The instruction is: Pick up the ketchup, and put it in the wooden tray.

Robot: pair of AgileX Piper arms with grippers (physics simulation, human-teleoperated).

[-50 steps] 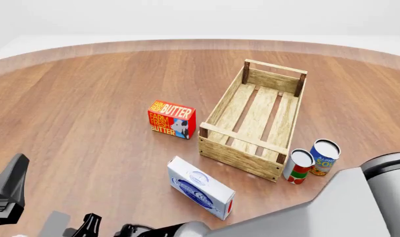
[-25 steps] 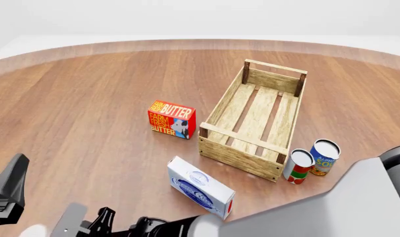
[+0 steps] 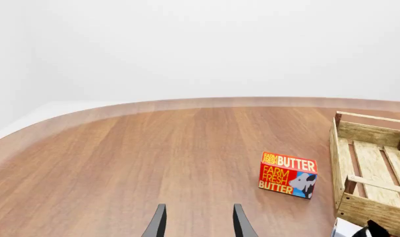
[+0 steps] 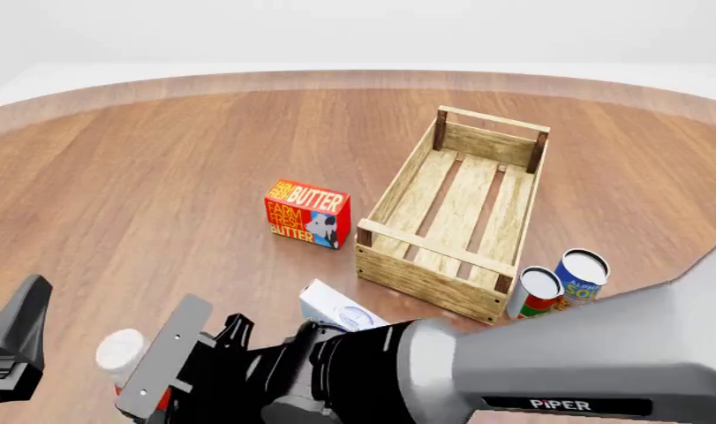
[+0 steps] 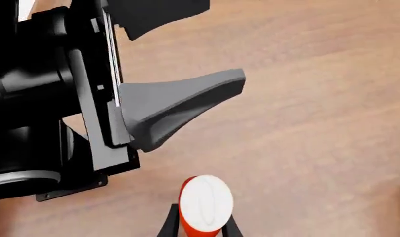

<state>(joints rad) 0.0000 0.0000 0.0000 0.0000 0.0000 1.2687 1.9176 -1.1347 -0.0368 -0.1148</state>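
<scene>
The ketchup [image 4: 121, 350] shows its white cap and a bit of red body near the table's front left corner. My right gripper [image 4: 143, 378] is shut on it. In the right wrist view the ketchup [image 5: 205, 202] stands between the two fingertips, cap toward the camera. My left gripper [image 4: 11, 349] hangs at the far left edge, beside the bottle. Its fingers [image 3: 157, 223] stand open with nothing between them. The wooden tray [image 4: 428, 276] lies to the right of centre with no items inside, and its near corner [image 3: 371, 212] also shows in the left wrist view.
A red butter box [image 4: 307, 213] stands left of the tray. A blue-and-white box [image 4: 334, 311] lies in front of the tray, partly covered by my right arm. A red-and-green can [image 4: 534, 296] and a blue can [image 4: 583, 278] stand by the tray's near right corner.
My right arm has swung up into the front view from its bottom edge. The gripper and the ketchup's white cap now show above the table surface.
</scene>
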